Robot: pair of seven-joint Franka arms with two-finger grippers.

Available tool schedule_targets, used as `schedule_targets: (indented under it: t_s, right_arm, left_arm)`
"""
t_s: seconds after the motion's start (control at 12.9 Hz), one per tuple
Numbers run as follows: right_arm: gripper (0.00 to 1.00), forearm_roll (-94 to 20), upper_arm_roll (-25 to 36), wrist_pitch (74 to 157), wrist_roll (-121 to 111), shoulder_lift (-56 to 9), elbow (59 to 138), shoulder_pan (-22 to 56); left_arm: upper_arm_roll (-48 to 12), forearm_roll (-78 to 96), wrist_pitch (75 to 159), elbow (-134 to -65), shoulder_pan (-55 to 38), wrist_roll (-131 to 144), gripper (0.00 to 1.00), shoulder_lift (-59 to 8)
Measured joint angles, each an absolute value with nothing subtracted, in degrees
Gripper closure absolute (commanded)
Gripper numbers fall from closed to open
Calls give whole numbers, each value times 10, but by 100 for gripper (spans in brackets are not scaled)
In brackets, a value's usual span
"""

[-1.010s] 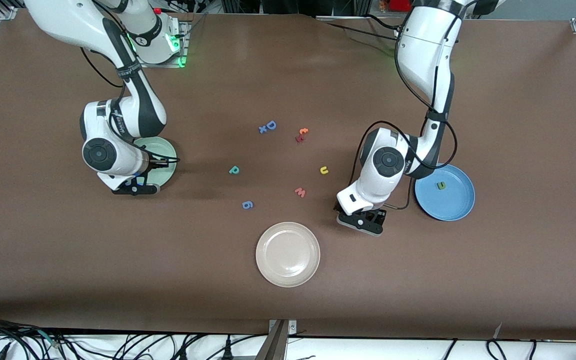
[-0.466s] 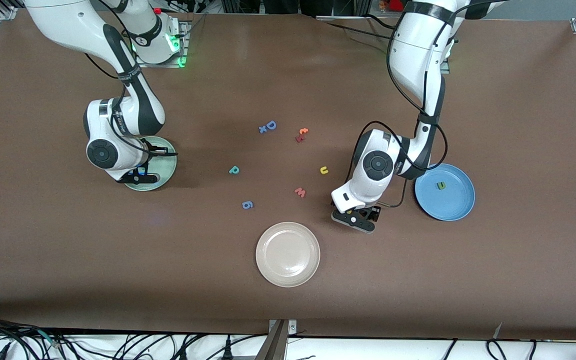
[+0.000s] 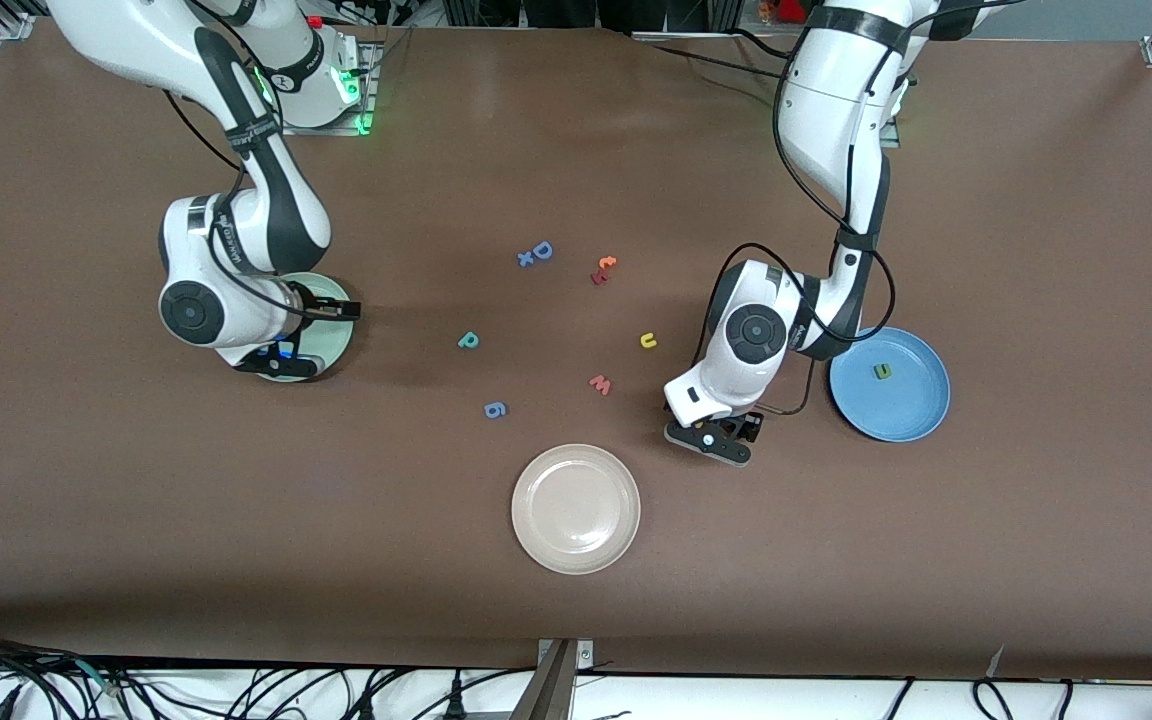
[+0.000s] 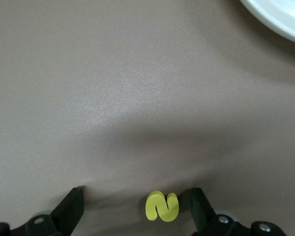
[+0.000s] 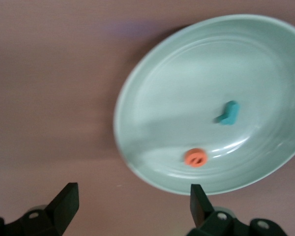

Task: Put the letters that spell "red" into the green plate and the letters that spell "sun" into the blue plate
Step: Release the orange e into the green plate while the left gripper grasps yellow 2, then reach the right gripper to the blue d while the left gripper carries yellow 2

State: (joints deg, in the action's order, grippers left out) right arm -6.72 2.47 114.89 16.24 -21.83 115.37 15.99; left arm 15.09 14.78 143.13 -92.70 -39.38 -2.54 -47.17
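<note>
Yellow "s" [image 4: 162,207] between open left gripper [image 4: 137,206] fingers, right gripper [image 5: 130,204] open over green plate [image 5: 152,83]

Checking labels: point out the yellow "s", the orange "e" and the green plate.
yellow "s" [image 4: 162,206], left wrist view, middle of the letter.
orange "e" [image 5: 195,157], right wrist view, letter's centre.
green plate [image 5: 152,123], right wrist view, bare inner floor.

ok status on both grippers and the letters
Left gripper open around yellow foam "s". Right gripper open over pale green plate; orange "e", teal "r" inside. Nothing blocking.
</note>
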Motion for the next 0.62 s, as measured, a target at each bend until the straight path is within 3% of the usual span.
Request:
schedule_targets:
  t_s: [0.23,0.39,0.62]
  right_arm:
    - [0,-69,-32,1189,277,-217,1152,161]
    - [0,-69,-72,1231,362,-217,1152,163]
    - [1,-69,-96,1284,444,-221,1153,169]
  left_arm:
    - [152,148,1430,-923,-400,-28,57,-471]
    - [154,148,1429,-923,-400,-30,66,-472]
    - [155,148,1429,-923,-400,-34,94,-473]
